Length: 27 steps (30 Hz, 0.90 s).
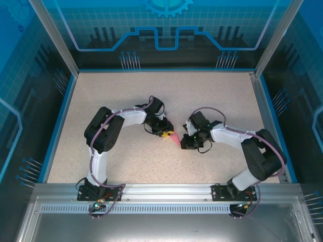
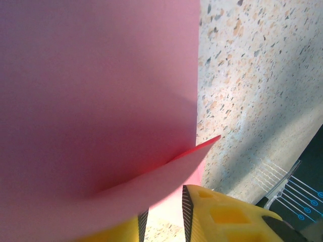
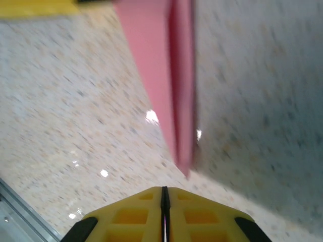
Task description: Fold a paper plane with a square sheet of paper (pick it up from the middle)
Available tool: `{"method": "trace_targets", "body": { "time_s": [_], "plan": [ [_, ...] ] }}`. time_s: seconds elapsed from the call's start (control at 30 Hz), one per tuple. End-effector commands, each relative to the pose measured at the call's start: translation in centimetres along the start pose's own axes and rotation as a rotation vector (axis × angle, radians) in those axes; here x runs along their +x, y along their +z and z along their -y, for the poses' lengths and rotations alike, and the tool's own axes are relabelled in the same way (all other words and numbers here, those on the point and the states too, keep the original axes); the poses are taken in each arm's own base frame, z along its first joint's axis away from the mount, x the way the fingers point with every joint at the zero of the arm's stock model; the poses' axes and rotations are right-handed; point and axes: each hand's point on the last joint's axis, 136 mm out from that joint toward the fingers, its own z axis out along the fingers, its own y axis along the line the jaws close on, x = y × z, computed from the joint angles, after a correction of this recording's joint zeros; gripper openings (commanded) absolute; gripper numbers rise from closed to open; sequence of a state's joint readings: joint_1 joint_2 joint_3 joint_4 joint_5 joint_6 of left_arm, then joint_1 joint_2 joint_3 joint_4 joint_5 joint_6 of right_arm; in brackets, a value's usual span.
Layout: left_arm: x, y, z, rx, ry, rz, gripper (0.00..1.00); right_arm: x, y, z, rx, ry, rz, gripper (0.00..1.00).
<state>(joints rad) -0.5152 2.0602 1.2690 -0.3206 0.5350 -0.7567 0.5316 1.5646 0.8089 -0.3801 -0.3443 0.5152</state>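
The pink-red paper (image 1: 173, 138), folded lengthwise into a narrow layered strip tapering to a point, sticks out from between the yellow fingers of the left gripper (image 2: 164, 224), tip aimed away from it.

The paper (image 1: 173, 137) is plain pink-red, paler pink where light falls on it, deeper red along its folded edge and purplish in its shaded part. The left gripper (image 2: 164, 219) and the right gripper (image 3: 163, 201) are bright yellow, the left one's pads ribbed in black and white, and the arms (image 1: 103, 133) are black and white with mauve cables (image 1: 209, 108). The table (image 1: 151, 91) is beige, speckled with brown, orange and grey flecks inside a blue border (image 1: 56, 136), and the walls (image 1: 101, 25) are blue with a pale grid, lighter circuit-like lines and a cogwheel figure.
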Motion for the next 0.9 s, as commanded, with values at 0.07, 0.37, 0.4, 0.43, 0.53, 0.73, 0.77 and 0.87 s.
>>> {"method": "trace_targets", "body": {
  "time_s": [0.07, 0.37, 0.4, 0.43, 0.53, 0.73, 0.77, 0.87],
  "plan": [
    [0.2, 2.0, -7.7, -0.239, -0.098, 0.006, 0.29, -3.7, 1.6, -2.1, -0.016, -0.052, 0.026, 0.10],
    [0.1, 1.8, -6.9, -0.216, -0.084, 0.009, 0.29, -2.2, 4.5, 0.3, 0.033, -0.006, -0.050, 0.09],
    [0.0, 1.7, -6.7, -0.211, -0.078, 0.010, 0.29, -1.7, 4.6, 0.8, 0.042, 0.001, -0.061, 0.09],
    [0.0, 1.7, -6.6, -0.206, -0.072, 0.010, 0.29, -1.3, 4.8, 1.2, 0.051, 0.010, -0.069, 0.09],
    [-0.4, 1.4, -5.9, -0.194, -0.043, 0.018, 0.29, -0.1, 5.0, 2.4, 0.070, 0.034, -0.092, 0.09],
    [-1.3, 0.8, -4.0, -0.151, 0.043, 0.028, 0.30, 1.8, 5.4, 3.9, 0.073, 0.073, -0.126, 0.09],
    [-1.5, 0.7, -3.7, -0.146, 0.058, 0.030, 0.31, 2.1, 5.4, 4.1, 0.071, 0.077, -0.130, 0.09],
    [-2.2, 0.3, -3.1, -0.124, 0.089, 0.044, 0.31, 2.6, 5.5, 4.5, 0.072, 0.088, -0.137, 0.09]
  ]
}}
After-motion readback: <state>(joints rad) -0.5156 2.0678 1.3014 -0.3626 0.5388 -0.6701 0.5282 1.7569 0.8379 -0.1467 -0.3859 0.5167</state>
